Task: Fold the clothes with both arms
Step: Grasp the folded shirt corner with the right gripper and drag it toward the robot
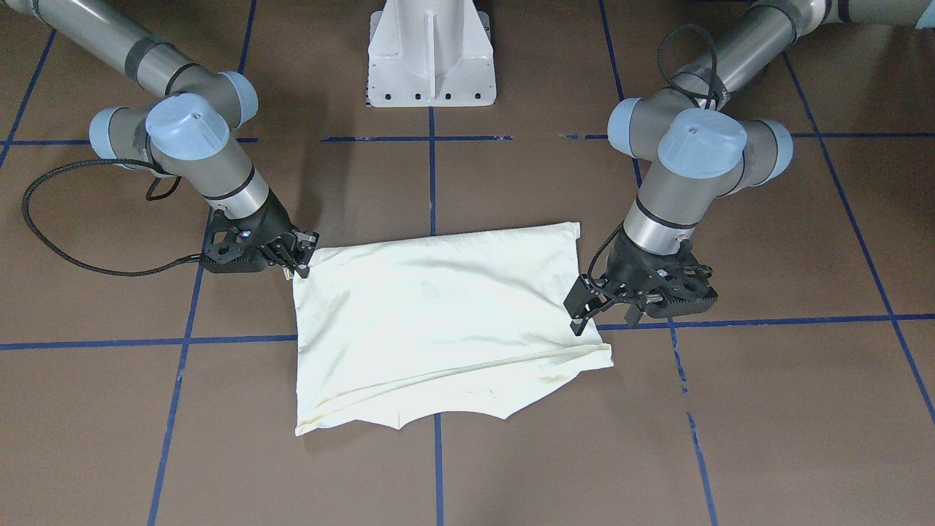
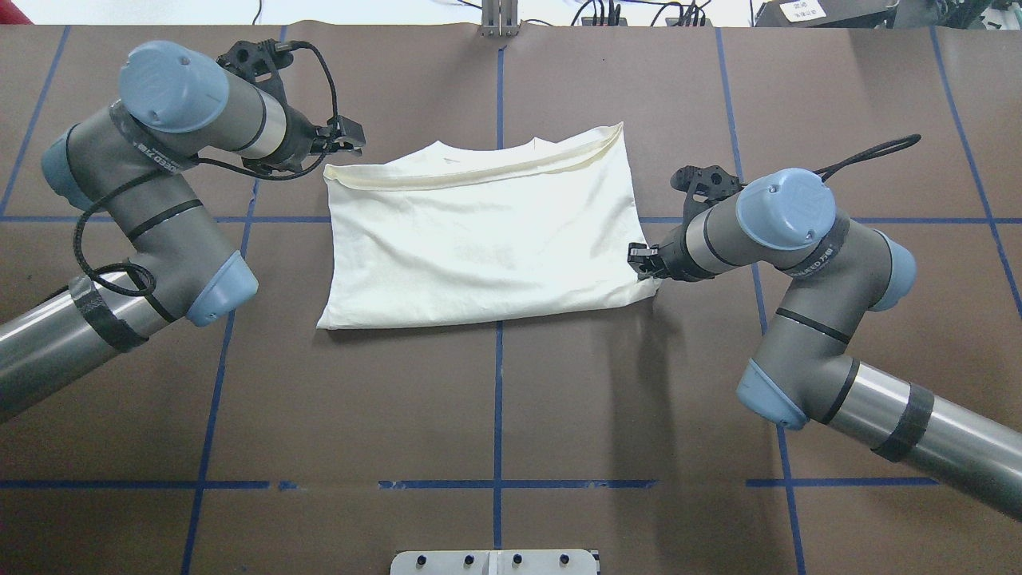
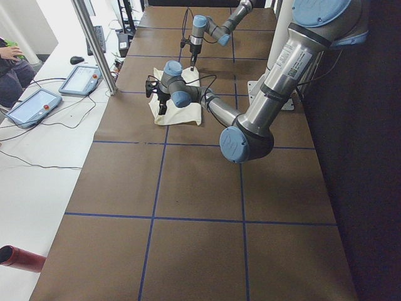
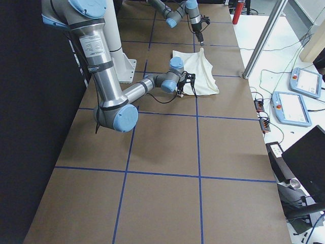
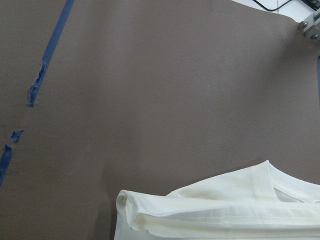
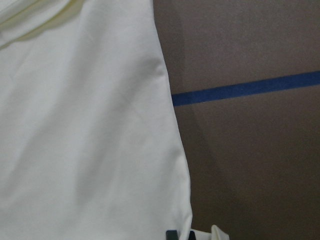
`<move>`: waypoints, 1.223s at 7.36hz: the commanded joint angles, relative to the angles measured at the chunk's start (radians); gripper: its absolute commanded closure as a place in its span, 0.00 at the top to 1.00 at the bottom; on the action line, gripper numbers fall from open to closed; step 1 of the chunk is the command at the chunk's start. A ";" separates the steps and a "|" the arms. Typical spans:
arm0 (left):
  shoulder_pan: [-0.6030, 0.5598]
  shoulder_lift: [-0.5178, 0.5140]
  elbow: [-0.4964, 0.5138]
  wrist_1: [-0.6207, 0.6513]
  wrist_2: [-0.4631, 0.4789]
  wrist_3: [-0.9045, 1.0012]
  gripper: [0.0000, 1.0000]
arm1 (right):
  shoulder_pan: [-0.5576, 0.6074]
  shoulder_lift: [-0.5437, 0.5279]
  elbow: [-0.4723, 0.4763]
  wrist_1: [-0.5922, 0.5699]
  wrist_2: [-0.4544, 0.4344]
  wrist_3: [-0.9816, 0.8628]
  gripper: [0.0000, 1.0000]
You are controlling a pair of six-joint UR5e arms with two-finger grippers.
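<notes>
The clothes are one cream-white shirt (image 1: 438,321) (image 2: 479,231), lying folded and flat on the brown table with only plain cloth showing. Its hemmed edge (image 2: 479,172) lies on the side away from the robot. My right gripper (image 1: 301,269) (image 2: 641,262) sits low at the shirt's near right corner, shut on the cloth edge; its fingertips (image 6: 172,235) show against the fabric (image 6: 85,140). My left gripper (image 1: 603,319) (image 2: 349,142) hangs open beside the far left corner (image 5: 130,210), holding nothing.
The white pedestal (image 1: 431,51) (image 2: 495,563) stands at the robot's side of the table. Blue tape lines (image 2: 498,383) cross the brown surface. Beyond the table's far edge lie tablets (image 3: 81,78) (image 4: 304,81), cables and a metal post (image 4: 264,38). A person's arm (image 3: 9,53) shows there.
</notes>
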 commanded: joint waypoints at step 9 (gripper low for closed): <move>0.040 0.007 -0.080 0.003 -0.028 -0.071 1.00 | -0.373 -0.496 0.607 0.008 0.013 0.183 1.00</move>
